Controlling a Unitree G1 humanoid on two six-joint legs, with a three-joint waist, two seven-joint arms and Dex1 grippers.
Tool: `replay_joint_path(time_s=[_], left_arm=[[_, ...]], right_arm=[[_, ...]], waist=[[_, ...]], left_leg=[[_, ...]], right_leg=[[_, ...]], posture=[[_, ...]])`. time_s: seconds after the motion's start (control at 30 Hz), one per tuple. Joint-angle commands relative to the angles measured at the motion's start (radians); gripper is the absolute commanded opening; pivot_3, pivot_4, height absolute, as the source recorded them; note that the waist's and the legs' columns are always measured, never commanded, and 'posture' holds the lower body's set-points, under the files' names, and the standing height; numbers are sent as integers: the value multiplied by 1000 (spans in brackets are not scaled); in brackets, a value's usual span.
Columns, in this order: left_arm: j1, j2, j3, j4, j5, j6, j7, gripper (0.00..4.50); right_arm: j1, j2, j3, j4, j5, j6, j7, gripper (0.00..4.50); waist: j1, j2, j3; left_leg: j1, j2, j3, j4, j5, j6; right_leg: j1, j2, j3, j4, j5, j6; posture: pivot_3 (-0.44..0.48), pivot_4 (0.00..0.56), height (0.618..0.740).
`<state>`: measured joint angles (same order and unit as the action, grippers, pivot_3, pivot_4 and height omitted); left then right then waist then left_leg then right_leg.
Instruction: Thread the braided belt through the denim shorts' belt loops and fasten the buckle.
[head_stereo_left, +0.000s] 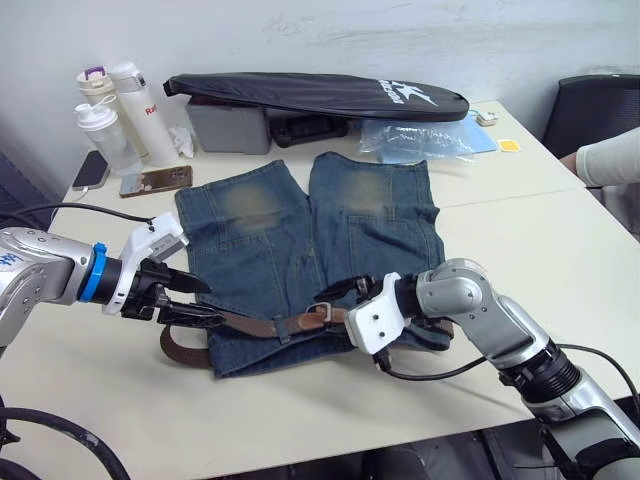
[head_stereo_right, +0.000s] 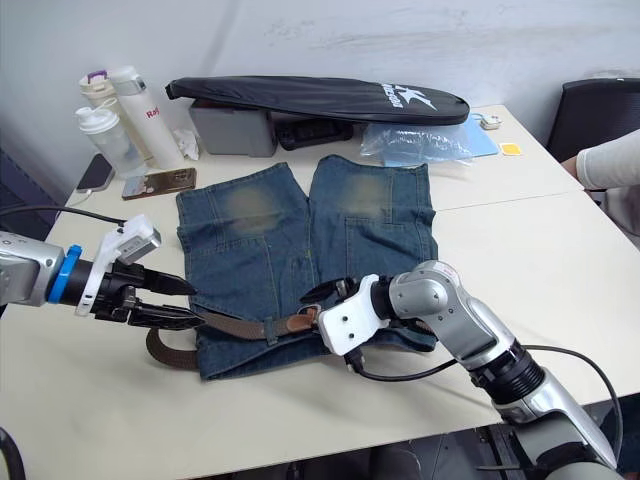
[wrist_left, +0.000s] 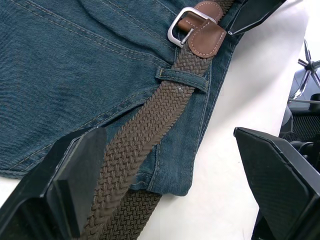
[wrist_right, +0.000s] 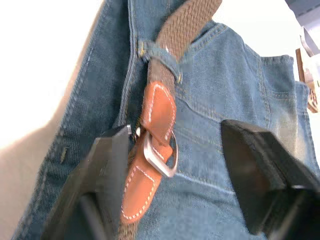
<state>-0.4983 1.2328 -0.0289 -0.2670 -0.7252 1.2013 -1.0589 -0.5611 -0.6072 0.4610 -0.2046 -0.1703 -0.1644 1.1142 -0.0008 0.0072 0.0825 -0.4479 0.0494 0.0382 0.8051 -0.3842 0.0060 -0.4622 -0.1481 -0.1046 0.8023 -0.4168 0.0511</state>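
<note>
The denim shorts (head_stereo_left: 300, 240) lie flat on the table, waistband toward me. The braided belt (head_stereo_left: 255, 325) runs along the waistband and passes under one belt loop (wrist_left: 182, 79). Its slack curls on the table off the shorts' left edge (head_stereo_left: 180, 345). The silver buckle (wrist_right: 160, 152) lies near the waistband's middle, with tan leather (wrist_right: 157, 112) on both sides of it. My left gripper (head_stereo_left: 195, 300) is open astride the belt at the shorts' left edge. My right gripper (wrist_right: 182, 175) is open, and the buckle lies close to one of its fingers (wrist_right: 105, 175).
Behind the shorts lie a long black bag (head_stereo_left: 320, 95), a grey box (head_stereo_left: 230, 128) and a clear plastic bag (head_stereo_left: 415, 140). Bottles (head_stereo_left: 120, 110) and phones (head_stereo_left: 155, 180) sit at the back left. A person's sleeve (head_stereo_left: 610, 160) rests at the right edge.
</note>
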Motion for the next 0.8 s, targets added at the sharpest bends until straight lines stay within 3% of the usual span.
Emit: replay_joint_path(time_s=[0.03, 0.73, 0.8], left_arm=[[-25, 2, 3, -16, 5, 5, -4, 4500], [-56, 16, -13, -18, 6, 23, -19, 4500], [-59, 14, -16, -16, 8, 22, -19, 4500]], right_arm=[[3, 18, -2, -48, -1, 1, -19, 2921], [4, 53, 36, 8, -72, -22, -59, 2921], [2, 54, 39, 11, -73, -22, -61, 2084]], waist=[[0, 0, 0], [0, 0, 0], [0, 0, 0]], left_leg=[[0, 0, 0, 0, 0, 0], [0, 0, 0, 0, 0, 0], [0, 0, 0, 0, 0, 0]], right_leg=[[0, 0, 0, 0, 0, 0], [0, 0, 0, 0, 0, 0], [0, 0, 0, 0, 0, 0]], posture=[[0, 150, 622], [0, 150, 622], [0, 150, 622]])
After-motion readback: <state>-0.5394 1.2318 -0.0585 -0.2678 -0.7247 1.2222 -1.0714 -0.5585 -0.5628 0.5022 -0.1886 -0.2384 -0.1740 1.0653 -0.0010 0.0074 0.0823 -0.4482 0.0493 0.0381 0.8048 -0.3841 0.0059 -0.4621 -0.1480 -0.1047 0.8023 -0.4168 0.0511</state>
